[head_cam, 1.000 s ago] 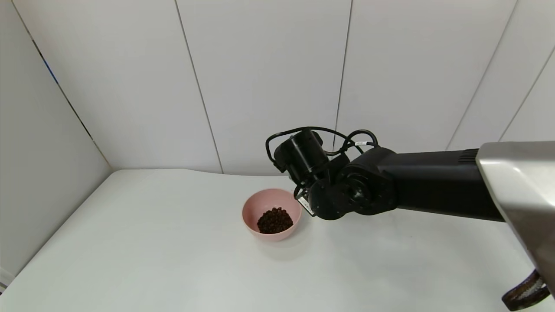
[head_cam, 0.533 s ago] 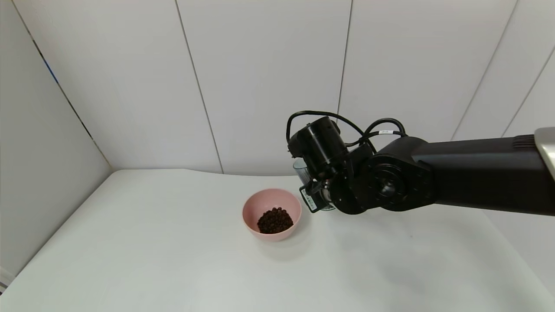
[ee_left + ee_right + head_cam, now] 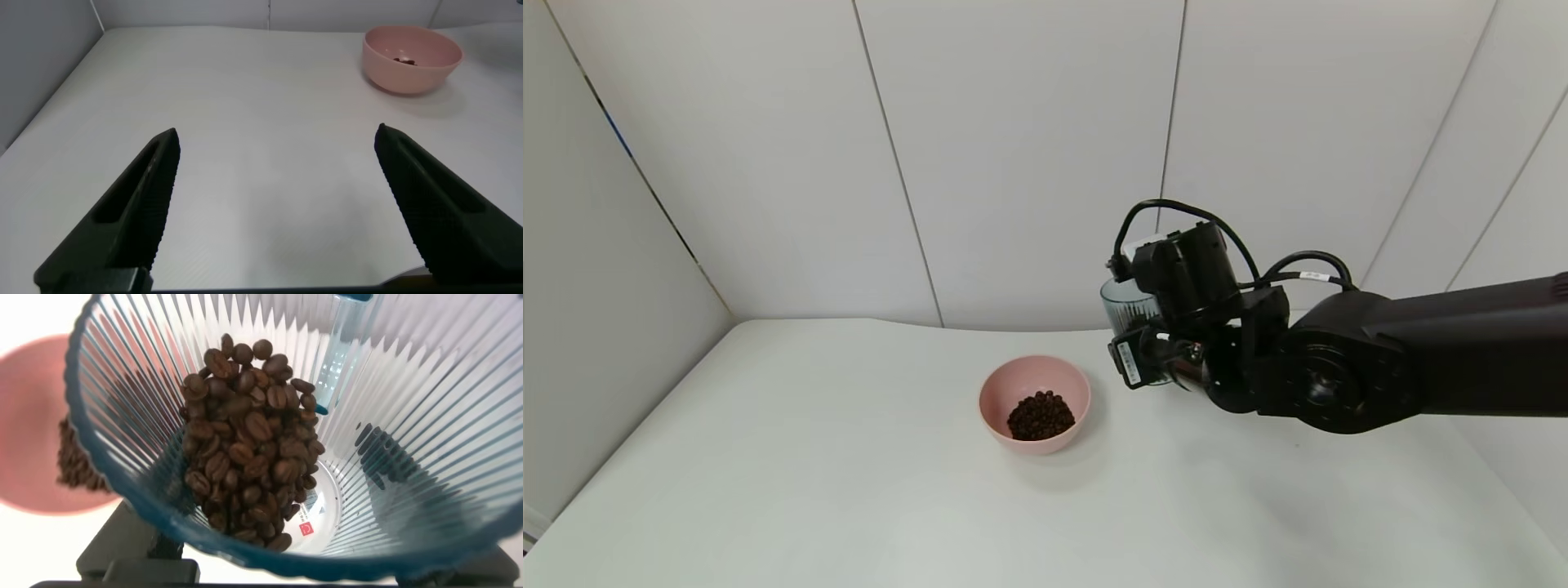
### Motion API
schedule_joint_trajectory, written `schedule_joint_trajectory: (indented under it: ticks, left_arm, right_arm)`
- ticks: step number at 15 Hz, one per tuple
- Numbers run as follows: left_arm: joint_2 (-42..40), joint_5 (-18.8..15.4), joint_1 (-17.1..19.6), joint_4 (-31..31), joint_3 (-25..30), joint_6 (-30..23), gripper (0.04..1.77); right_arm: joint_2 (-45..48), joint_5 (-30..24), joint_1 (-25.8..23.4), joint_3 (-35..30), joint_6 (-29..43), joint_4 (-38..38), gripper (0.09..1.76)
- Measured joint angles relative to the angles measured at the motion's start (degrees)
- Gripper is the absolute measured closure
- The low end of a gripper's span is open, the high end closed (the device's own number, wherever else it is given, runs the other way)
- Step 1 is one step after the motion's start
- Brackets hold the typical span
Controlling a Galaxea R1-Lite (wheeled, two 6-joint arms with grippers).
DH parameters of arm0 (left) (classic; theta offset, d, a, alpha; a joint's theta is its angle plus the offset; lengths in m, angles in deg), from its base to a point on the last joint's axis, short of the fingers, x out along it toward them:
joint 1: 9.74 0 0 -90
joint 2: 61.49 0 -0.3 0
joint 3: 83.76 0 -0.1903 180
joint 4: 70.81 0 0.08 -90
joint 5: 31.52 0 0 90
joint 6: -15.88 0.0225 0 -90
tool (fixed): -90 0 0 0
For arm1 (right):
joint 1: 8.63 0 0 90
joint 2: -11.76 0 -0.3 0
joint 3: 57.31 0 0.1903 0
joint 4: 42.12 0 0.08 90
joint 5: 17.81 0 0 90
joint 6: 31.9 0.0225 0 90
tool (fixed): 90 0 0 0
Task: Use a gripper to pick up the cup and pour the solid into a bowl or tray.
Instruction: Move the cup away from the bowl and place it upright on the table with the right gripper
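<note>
My right gripper (image 3: 1168, 359) is shut on the ribbed blue-grey cup (image 3: 1128, 312) and holds it above the table, to the right of the pink bowl (image 3: 1035, 403). The cup looks nearly upright in the head view. The right wrist view looks into the cup (image 3: 409, 441), where a heap of brown beans (image 3: 245, 457) lies against one side of its wall. The bowl (image 3: 33, 433) shows behind the cup there. More beans (image 3: 1041, 416) lie in the bowl. My left gripper (image 3: 278, 143) is open and empty low over the table, far from the bowl (image 3: 413, 59).
The white table (image 3: 809, 490) runs to a white panelled wall (image 3: 1013, 147) at the back and left. Nothing else stands on it.
My right arm has turned its wrist, staying close beside the bowl and carrying the cup, which now shows beside the gripper. The bowl has not moved.
</note>
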Motion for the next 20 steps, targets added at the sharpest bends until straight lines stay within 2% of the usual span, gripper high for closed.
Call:
schedule_joint_trajectory:
  ticks: [3, 7, 14, 20]
  left_arm:
    - [0.0, -0.02, 0.0, 0.0, 0.0, 0.0, 0.09]
    - [0.0, -0.02, 0.0, 0.0, 0.0, 0.01, 0.09]
    - [0.0, 0.0, 0.0, 0.0, 0.0, 0.0, 0.09]
    - [0.0, 0.0, 0.0, 0.0, 0.0, 0.0, 0.09]
  right_arm:
    - [0.34, -0.68, -1.6, -7.98, 0.3, 13.45, 0.51]
    - [0.59, -0.66, -3.02, -17.58, 1.11, 24.2, 0.51]
    - [-0.74, -0.55, -4.4, -29.84, 3.01, 38.95, 0.51]
    - [-4.94, 1.05, -3.55, -36.08, 6.05, 49.62, 0.51]
